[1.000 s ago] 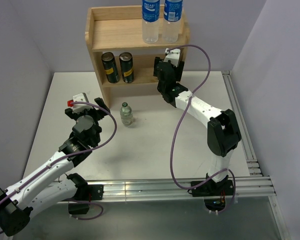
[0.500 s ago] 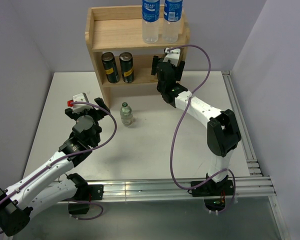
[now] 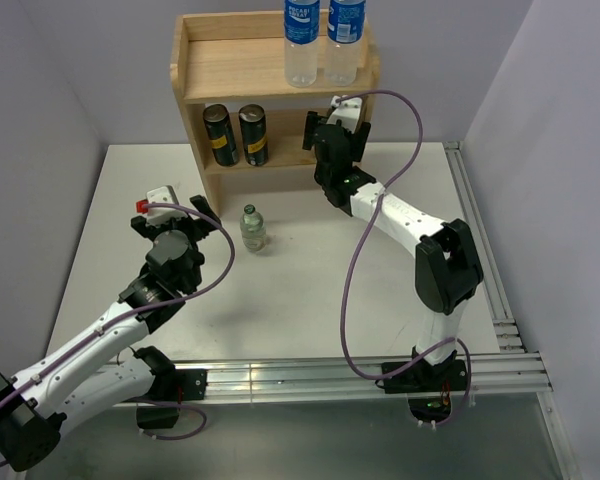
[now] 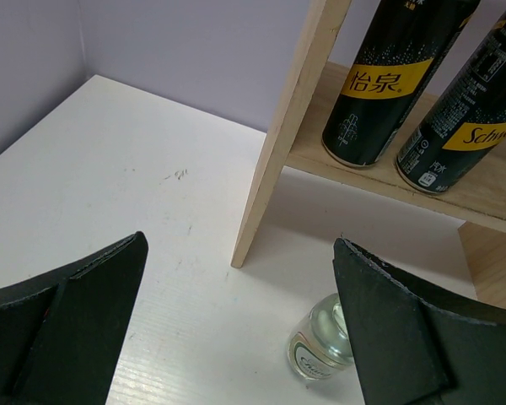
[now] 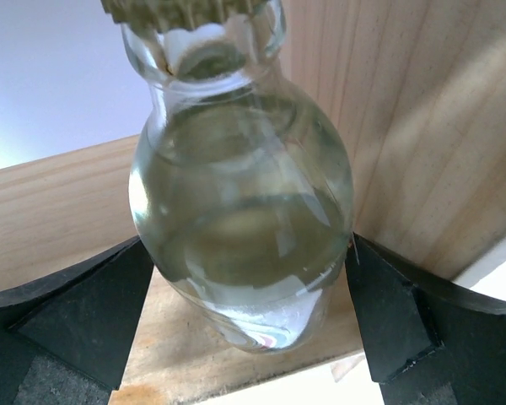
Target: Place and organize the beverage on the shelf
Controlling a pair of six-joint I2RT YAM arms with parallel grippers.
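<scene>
- The right gripper (image 5: 249,253) stands wide at the right end of the lower tier of the shelf (image 3: 230,70). It has 1 finger on each side of a clear glass bottle (image 5: 240,202). Whether the pads touch the glass I cannot tell.
- That glass bottle stands upright on the lower board, close to the shelf's right side panel.
- The left gripper (image 4: 240,245) is spread wide with nothing between its fingers. It sits out in front of the shelf's left side, facing it.
- A second glass bottle (image 3: 252,228) stands upright on the table (image 3: 310,290), in front of the shelf and clear of the left gripper's fingers.
- 2 dark cans (image 3: 220,136) (image 3: 253,135) stand side by side at the left of the shelf's lower tier.
- 2 plastic bottles (image 3: 301,40) (image 3: 344,40) with blue labels stand side by side at the right of the shelf's top tier.
</scene>
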